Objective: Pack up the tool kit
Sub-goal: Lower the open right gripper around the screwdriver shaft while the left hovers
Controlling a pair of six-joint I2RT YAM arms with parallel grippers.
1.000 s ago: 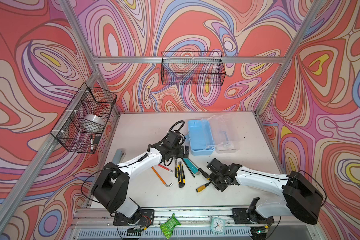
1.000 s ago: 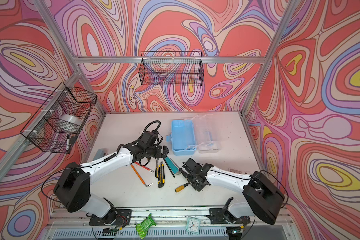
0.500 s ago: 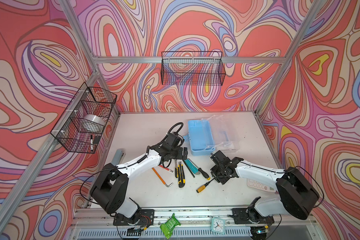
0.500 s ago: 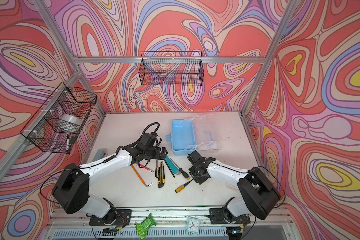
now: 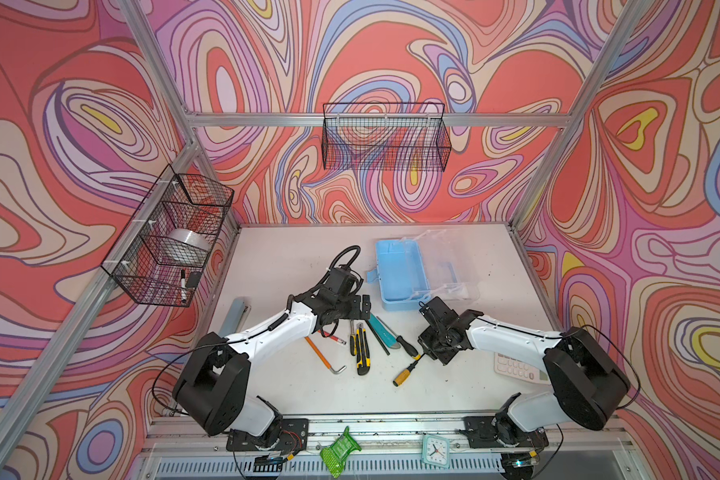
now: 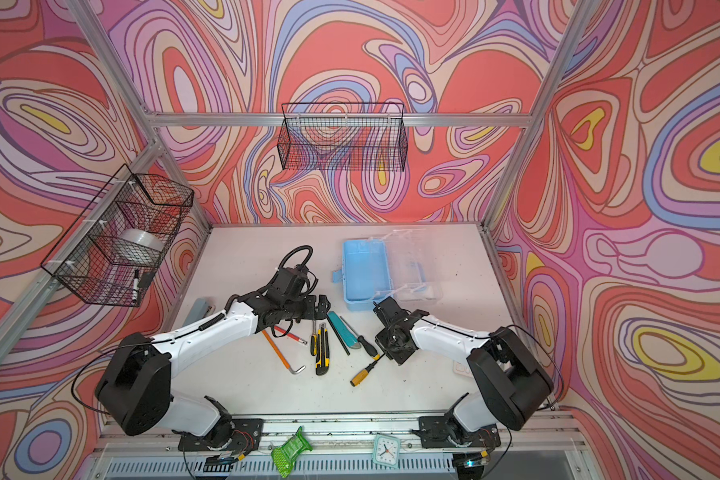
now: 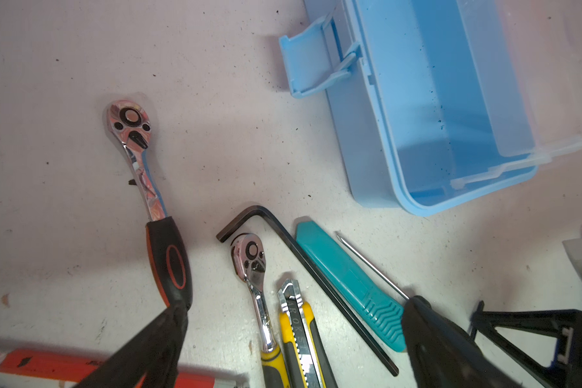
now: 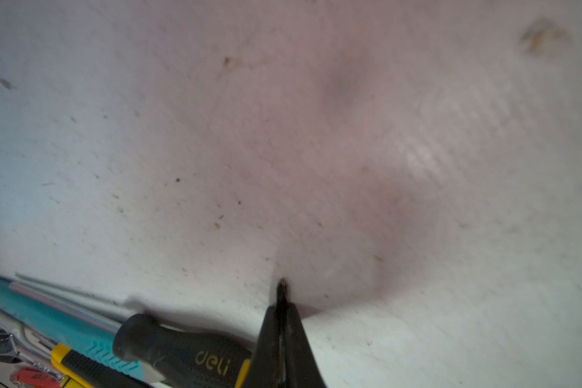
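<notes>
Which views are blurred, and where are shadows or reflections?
Right wrist view: the table is out of focus, with a dark shadow near the shut right gripper. Left wrist view: mostly sharp, with coloured reflections on the chrome head of the black-handled ratchet, but the fingers of the left gripper are blurred. Both top views: sharp, evenly lit.

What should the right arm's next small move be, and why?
Probably lift the right gripper straight up a little: its jaws are shut, apparently on the thin shaft of the yellow-handled screwdriver, which lies on the table, and the open blue box looks empty.
</notes>
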